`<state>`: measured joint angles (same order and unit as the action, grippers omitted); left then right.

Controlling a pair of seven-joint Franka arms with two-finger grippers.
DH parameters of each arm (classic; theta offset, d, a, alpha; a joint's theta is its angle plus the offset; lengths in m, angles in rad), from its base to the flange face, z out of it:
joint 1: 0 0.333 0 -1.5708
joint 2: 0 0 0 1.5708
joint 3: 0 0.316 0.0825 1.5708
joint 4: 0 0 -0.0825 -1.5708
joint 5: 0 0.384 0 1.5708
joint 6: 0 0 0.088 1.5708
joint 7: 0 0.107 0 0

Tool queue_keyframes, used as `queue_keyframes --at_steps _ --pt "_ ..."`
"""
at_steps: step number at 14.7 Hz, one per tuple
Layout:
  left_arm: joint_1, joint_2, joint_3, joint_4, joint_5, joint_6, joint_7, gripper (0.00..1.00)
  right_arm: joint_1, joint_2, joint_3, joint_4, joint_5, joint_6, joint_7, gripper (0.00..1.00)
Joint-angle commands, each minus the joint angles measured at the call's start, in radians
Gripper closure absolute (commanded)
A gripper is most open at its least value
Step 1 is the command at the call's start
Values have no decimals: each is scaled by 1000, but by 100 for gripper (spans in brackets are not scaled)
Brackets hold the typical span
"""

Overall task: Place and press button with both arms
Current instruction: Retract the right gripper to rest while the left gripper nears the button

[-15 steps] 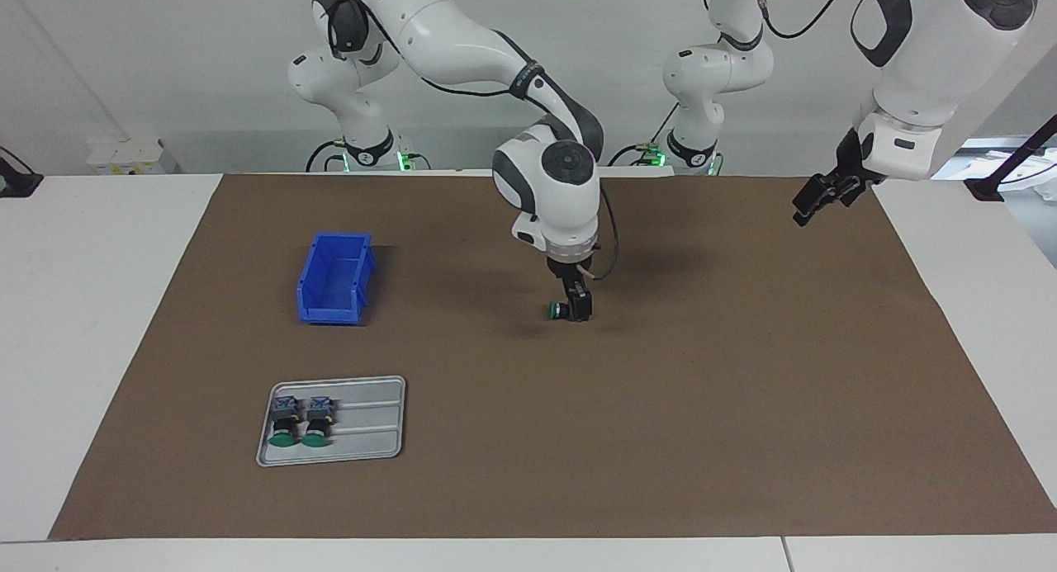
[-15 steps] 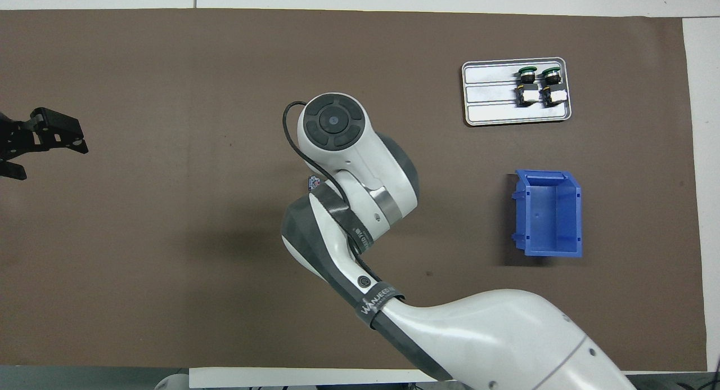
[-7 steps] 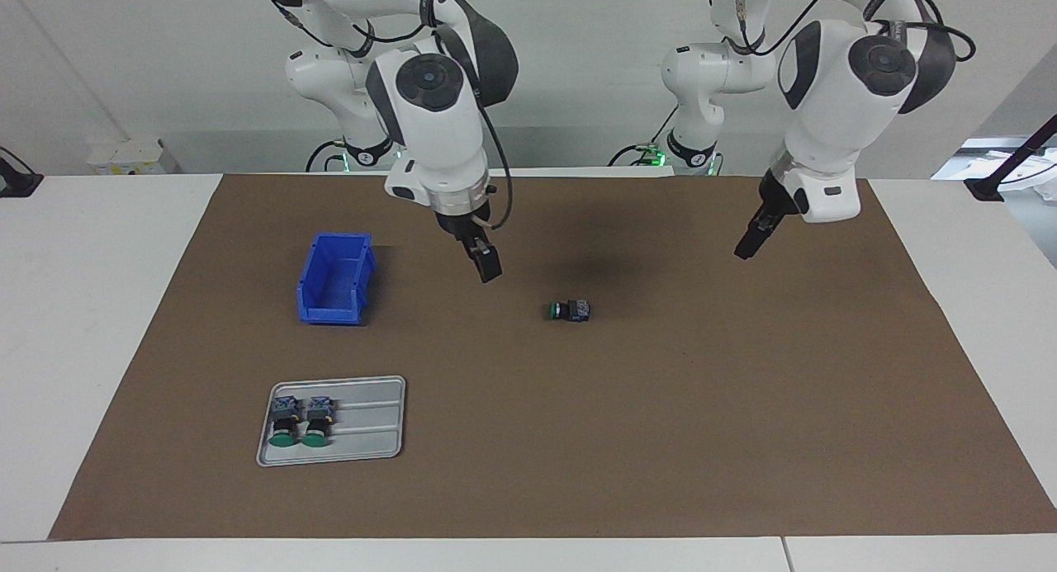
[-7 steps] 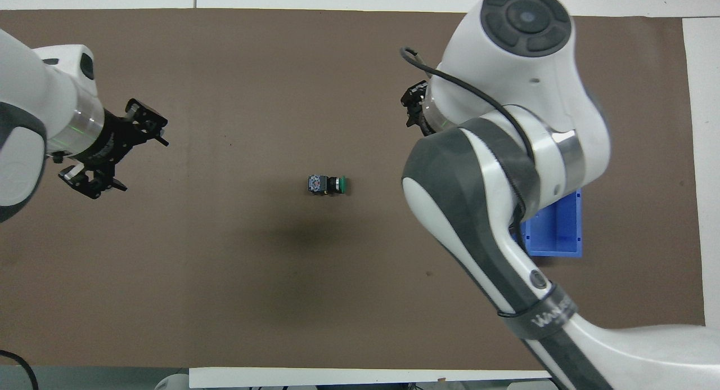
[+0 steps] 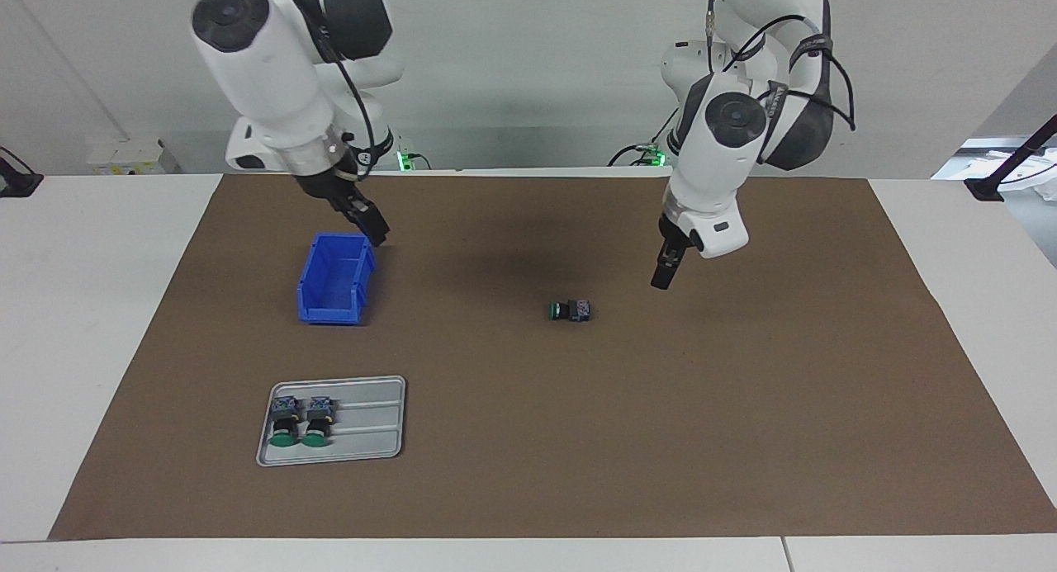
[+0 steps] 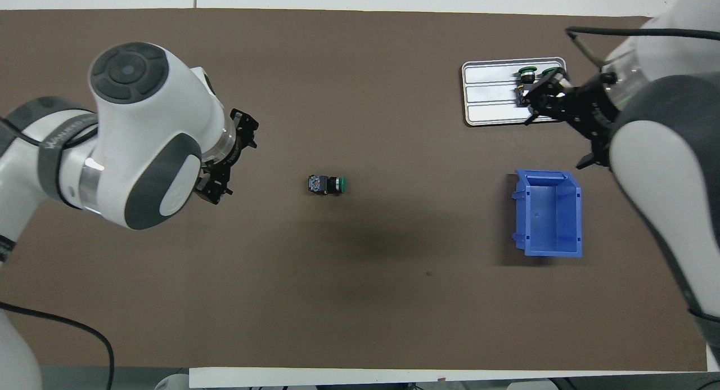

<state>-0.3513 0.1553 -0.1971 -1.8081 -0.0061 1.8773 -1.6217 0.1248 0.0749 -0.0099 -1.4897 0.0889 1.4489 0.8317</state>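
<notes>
We see a matt brown paper-like sheet (image 5: 661, 440) over the smooth white tabletop (image 5: 91, 324). The bin (image 5: 334, 279) looks like glossy blue plastic, the tray (image 5: 363, 423) like dull ribbed metal. The arms (image 5: 272, 68) wear glossy white shells; the button (image 5: 570, 310) has a smooth green cap.

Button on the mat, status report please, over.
Left tool open, up over bare mat beside the button. Right tool open, up near the blue bin, holding nothing. Button lies on its side mid-mat, untouched. Nothing in the way.
</notes>
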Motion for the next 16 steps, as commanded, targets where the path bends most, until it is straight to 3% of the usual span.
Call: queue_keyframes --at_steps 1,7,11,13,16 --pt "-63 50 10 1 3 51 -127 0 -86 -56 13 -30 -1 -30 -188 1" --pt "-141 211 11 50 9 199 -314 0 -111 -104 11 -76 -20 -78 -483 1" --pt "-187 254 11 33 11 266 -383 1 -105 -109 -19 -86 -37 -67 -705 1" --pt "-192 268 11 32 12 286 -409 1 -84 -107 -21 -86 -112 -47 -793 1" --pt "-199 299 11 30 12 322 -434 1 -73 -104 -56 -95 -117 -13 -809 1"
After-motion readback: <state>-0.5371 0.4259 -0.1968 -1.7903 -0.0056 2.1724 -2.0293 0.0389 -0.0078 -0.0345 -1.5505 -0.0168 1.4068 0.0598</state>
